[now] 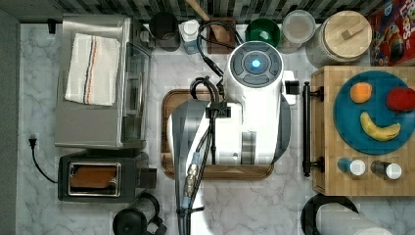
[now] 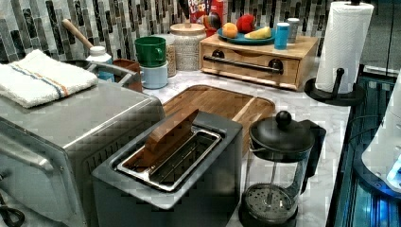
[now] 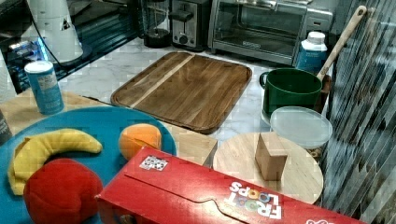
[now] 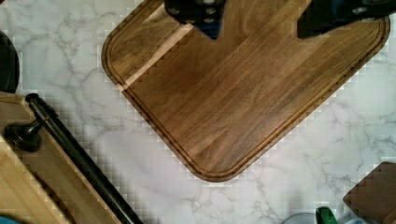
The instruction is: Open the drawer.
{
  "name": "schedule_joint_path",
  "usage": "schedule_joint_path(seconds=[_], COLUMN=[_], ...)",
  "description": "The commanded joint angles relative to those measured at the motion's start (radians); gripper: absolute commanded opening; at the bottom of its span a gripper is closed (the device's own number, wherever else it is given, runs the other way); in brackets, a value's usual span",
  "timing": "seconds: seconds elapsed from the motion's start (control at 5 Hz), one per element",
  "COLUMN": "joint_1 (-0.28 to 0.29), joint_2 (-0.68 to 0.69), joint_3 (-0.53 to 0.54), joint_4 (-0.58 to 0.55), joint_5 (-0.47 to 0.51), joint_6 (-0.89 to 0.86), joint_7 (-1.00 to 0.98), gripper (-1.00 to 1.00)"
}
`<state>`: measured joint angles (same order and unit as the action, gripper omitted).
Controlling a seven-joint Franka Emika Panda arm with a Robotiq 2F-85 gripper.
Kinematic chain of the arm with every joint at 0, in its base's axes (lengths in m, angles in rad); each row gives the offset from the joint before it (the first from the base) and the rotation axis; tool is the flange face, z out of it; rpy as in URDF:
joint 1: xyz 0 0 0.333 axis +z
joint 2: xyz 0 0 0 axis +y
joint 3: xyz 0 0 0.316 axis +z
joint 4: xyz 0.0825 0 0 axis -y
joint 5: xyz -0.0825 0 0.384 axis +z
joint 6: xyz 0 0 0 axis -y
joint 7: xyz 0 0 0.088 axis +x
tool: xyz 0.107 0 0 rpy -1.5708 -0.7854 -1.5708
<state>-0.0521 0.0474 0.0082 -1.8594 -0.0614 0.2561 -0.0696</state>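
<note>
The drawer (image 2: 248, 72) is a light bamboo front in a box-shaped cabinet (image 1: 364, 183) and sits flush, shut. Its long black bar handle (image 2: 243, 63) (image 1: 306, 128) (image 4: 70, 149) rests on two brackets. My white arm (image 1: 249, 112) hangs over the dark-brown tray (image 1: 169, 100) in the middle of the counter, to the left of the handle in the top view. In the wrist view my gripper (image 4: 261, 18) is open above the tray (image 4: 224, 102), with its black fingers (image 4: 196, 11) wide apart, nothing between them, and well clear of the handle.
On the cabinet stand a blue plate (image 1: 345, 125) of fruit and two shakers. A toaster oven (image 1: 95, 83), toaster (image 1: 98, 176) and French press (image 2: 279, 175) line the top view's left. A paper towel roll (image 2: 343, 42), green cup (image 2: 150, 51) and jars stand nearby.
</note>
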Motion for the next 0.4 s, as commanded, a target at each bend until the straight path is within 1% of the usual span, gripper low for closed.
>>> schedule_joint_path(seconds=[0.2,0.4], joint_1=[-0.004,-0.004], joint_2=[0.004,0.004], joint_3=[0.014,0.013], joint_4=[0.000,0.000], joint_5=[-0.001,-0.001], joint_6=[0.001,0.001], joint_7=[-0.001,-0.001], gripper=[1.00,1.00])
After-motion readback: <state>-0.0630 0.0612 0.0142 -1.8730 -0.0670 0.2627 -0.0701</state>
